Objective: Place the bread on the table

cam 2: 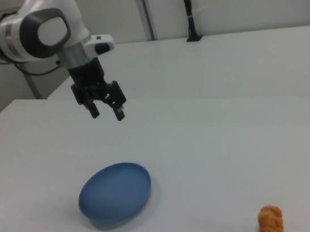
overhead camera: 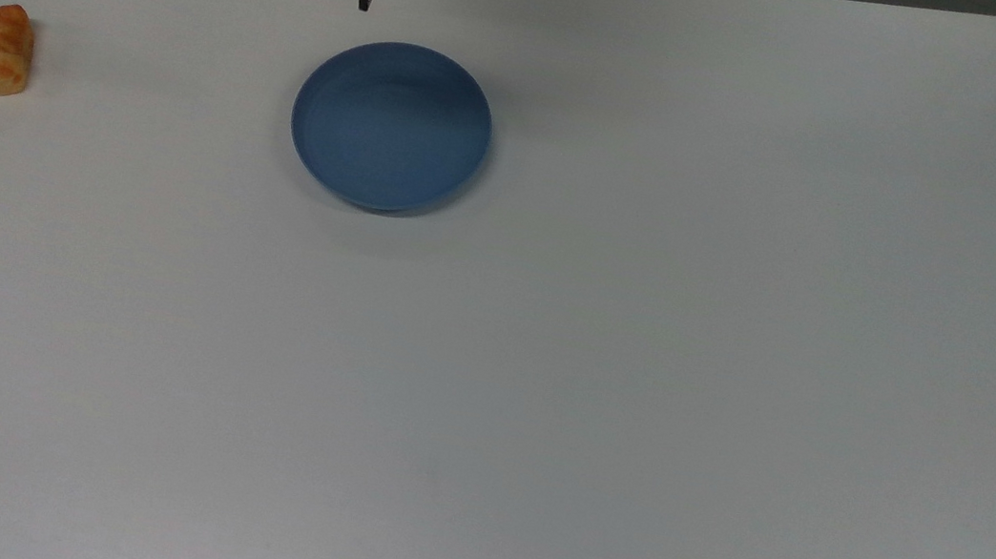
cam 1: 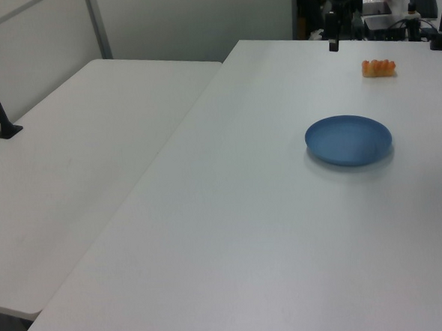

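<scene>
Right now your gripper (cam 2: 106, 111) hangs in the air with its jaws spread wide and nothing between them, touching nothing. It sits above the surface (overhead camera: 638, 385) beyond the far rim of the blue plate (overhead camera: 391, 124). You'll find the bread (overhead camera: 1, 49) lying on the bare surface at the top view's left, well apart from plate and gripper.
</scene>
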{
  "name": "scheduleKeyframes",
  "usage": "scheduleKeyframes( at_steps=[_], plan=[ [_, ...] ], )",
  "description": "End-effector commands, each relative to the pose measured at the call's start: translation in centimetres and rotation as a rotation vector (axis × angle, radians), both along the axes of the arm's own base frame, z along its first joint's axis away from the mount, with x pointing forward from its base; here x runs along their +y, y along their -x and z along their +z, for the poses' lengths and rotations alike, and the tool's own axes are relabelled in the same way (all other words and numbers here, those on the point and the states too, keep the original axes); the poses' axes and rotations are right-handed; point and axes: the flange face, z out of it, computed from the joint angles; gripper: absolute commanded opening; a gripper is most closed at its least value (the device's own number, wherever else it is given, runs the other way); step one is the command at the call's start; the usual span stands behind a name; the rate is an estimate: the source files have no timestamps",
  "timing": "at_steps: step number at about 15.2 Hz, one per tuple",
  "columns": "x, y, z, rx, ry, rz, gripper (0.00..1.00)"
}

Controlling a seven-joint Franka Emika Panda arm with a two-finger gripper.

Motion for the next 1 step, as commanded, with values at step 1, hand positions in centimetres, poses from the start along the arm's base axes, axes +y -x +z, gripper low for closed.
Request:
scheduleKeyframes(
  at_steps=[1],
  plan=[
    [1.36,0.67,0.89,0.009,-0.005,-0.002,1.00]
  ],
)
